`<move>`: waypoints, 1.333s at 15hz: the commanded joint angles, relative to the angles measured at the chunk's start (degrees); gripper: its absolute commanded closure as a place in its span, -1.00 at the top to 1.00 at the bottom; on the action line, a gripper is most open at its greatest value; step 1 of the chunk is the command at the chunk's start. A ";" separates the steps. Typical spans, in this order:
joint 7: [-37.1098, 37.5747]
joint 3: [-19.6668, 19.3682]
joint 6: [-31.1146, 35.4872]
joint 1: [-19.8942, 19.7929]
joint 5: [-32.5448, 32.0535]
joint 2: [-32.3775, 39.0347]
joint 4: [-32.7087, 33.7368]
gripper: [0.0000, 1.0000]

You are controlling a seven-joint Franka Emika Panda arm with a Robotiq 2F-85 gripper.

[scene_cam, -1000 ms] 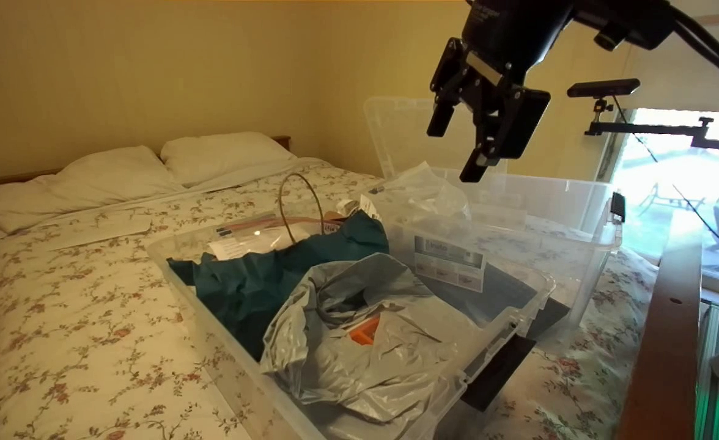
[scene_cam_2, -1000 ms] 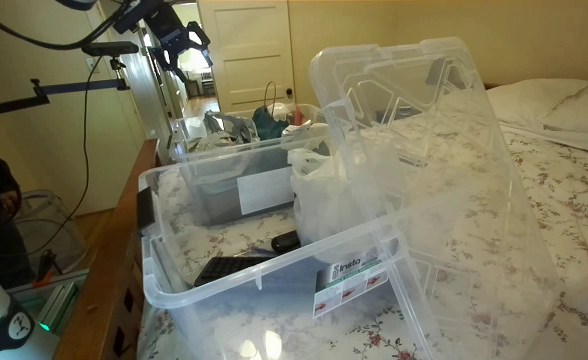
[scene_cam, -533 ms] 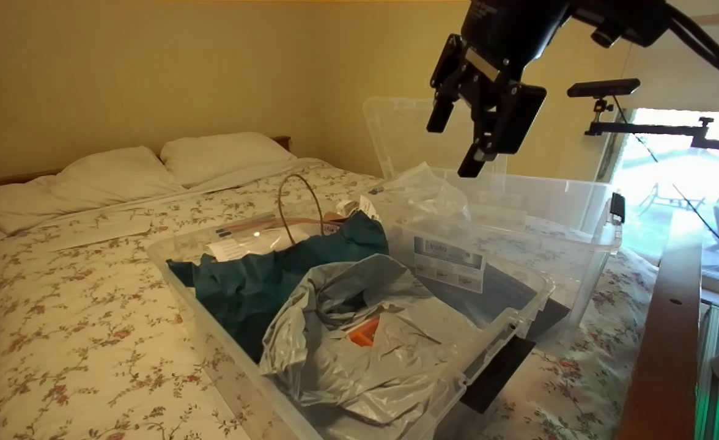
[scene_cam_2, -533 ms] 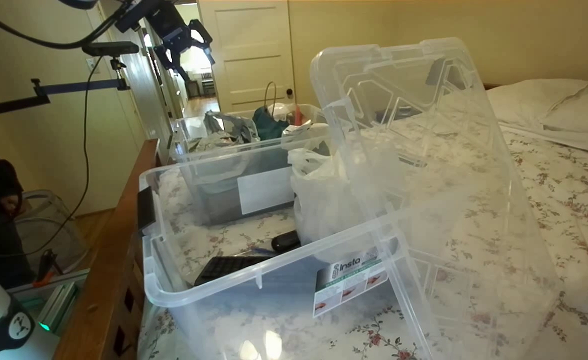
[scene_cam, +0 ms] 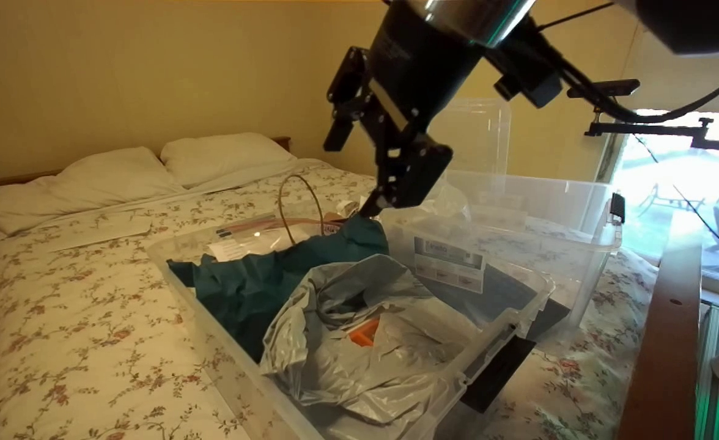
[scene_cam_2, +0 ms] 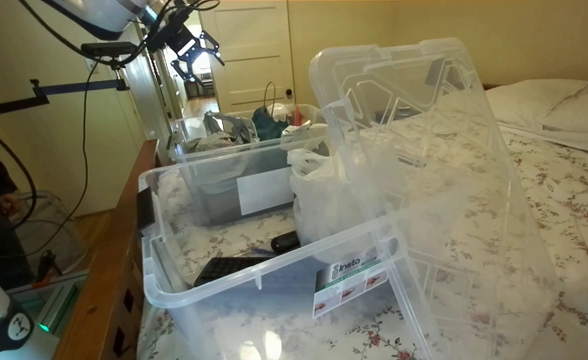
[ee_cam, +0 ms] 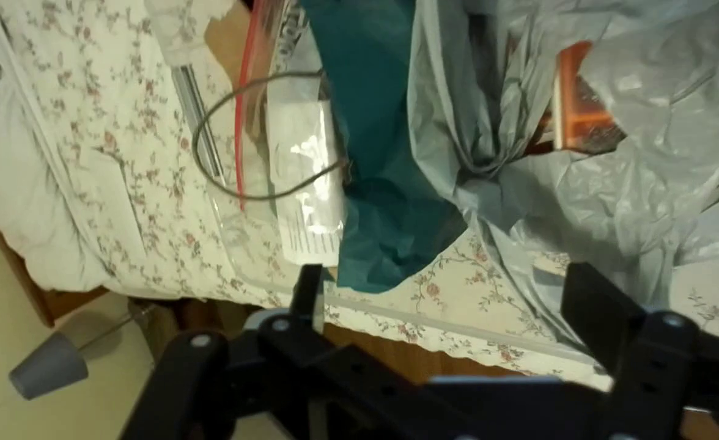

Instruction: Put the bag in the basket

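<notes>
Gripper: spread wide at the fingers, cut off below in wrist view.
Gray bag: crumpled shiny plastic, inside clear bin, mostly hiding an orange item.
Teal bag: creased, matte, with looped handle; same bin, partly covered by gray bag.
White bag: thin plastic, inside second bin, partly veiled by clear lid.
Task bag: cannot tell which.

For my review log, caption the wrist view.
Parted black fingers low in frame; beyond, a crumpled grey plastic bag beside a papery teal bag with looped handle.
</notes>
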 commanded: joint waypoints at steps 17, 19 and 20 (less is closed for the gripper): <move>-22.97 -16.53 -3.39 5.99 -1.15 18.70 24.65 1.00; -23.22 -17.47 -3.84 6.15 -1.54 20.81 26.34 1.00; -22.83 -17.89 -4.49 6.66 -1.82 22.07 27.34 1.00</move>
